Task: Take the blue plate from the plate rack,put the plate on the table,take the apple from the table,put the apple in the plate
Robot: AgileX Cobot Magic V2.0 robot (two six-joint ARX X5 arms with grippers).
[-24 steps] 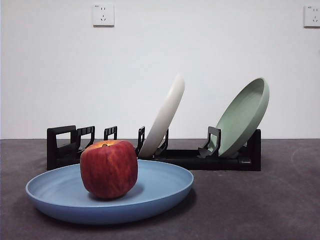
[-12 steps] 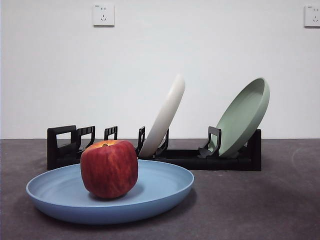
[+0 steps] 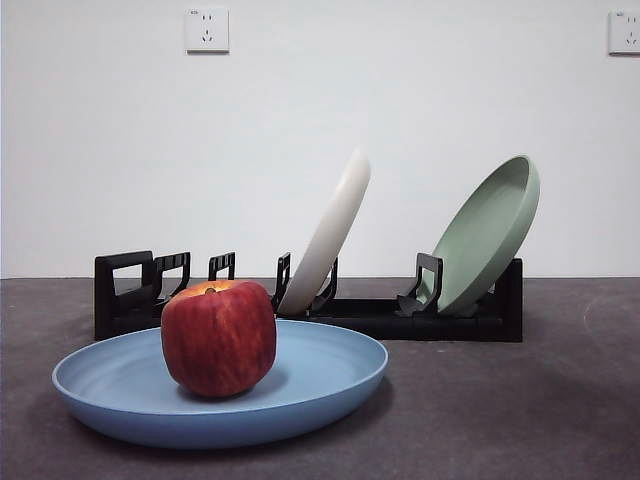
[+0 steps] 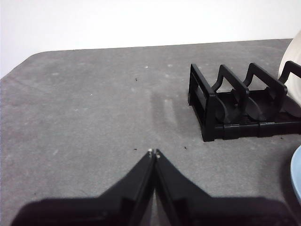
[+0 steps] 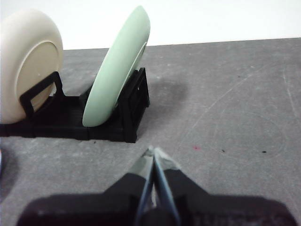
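Left claw point(image 4: 154, 152): tips pressed together, empty, over bare table point(image 4: 84, 122).
Right claw point(image 5: 153, 151): tips together, empty, near plate rack point(image 5: 131, 106).
Apple point(image 3: 218, 337): blocky, streaked red, resting in blue plate point(image 3: 330, 375).
Blue plate: matte, shallow, flat on the table.

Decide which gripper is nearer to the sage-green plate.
Right. The right gripper sits just off the rack end holding the sage-green plate; the left gripper is off the rack's opposite end.
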